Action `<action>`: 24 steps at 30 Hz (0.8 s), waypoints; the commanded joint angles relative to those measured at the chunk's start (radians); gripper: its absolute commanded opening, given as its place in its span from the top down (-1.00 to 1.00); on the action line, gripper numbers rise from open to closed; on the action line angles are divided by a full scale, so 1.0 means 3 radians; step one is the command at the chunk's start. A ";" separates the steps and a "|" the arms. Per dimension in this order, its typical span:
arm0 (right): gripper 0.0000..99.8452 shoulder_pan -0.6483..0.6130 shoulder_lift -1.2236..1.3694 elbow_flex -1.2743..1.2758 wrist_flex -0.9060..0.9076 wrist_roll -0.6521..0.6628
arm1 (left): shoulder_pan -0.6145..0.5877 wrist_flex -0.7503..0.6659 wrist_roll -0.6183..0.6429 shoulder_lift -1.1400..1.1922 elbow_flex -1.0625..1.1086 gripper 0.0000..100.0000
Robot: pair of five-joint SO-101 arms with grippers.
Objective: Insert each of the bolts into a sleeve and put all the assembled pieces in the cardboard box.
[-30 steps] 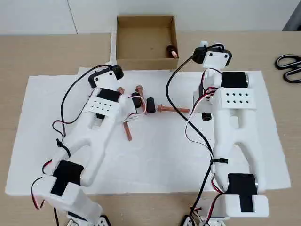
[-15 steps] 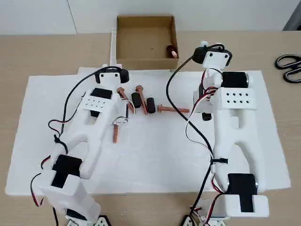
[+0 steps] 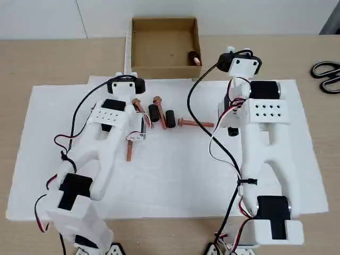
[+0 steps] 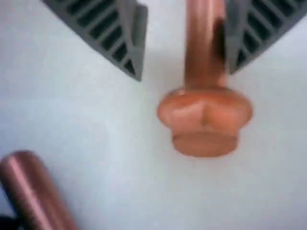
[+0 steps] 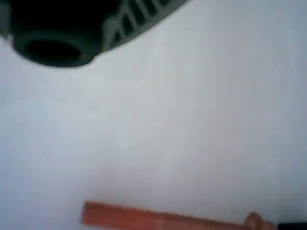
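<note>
Left pincer (image 3: 135, 137) is open around a bolt (image 4: 204, 120) by the shank, head sticking out past the fingers, the bolt lying on the white sheet (image 3: 175, 186). Right pincer (image 3: 232, 129) looks closed on a black sleeve (image 5: 53, 45), well apart from the bolt. Imo the trick is getting the shank end dead in line with the sleeve's bore before pushing, and going slow, since the bolt sits against one finger and could pivot. The box (image 3: 159, 70) at the back of the tabletop (image 3: 53, 64) has one assembled piece (image 3: 194, 57) in its right front corner, nothing else I can spot.
</note>
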 commanded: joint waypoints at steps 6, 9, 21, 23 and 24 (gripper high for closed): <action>0.98 0.0018 -0.0187 -0.0072 -0.0013 -0.0036 | -0.0015 -0.0128 -0.0041 -0.0015 -0.0110 0.77; 0.98 0.0018 -0.0187 -0.0072 -0.0013 -0.0036 | -0.0015 -0.0128 -0.0041 -0.0015 -0.0110 0.77; 0.98 0.0033 -0.0299 -0.0072 0.0079 -0.0036 | -0.0015 -0.0220 -0.0026 0.0128 -0.0110 0.78; 0.98 0.0033 -0.0401 -0.0066 0.0079 -0.0031 | -0.0015 -0.0220 -0.0026 0.0225 -0.0130 0.83; 0.98 0.0033 -0.0442 -0.0066 0.0079 -0.0031 | -0.0015 -0.0205 -0.0026 0.0256 -0.0176 0.86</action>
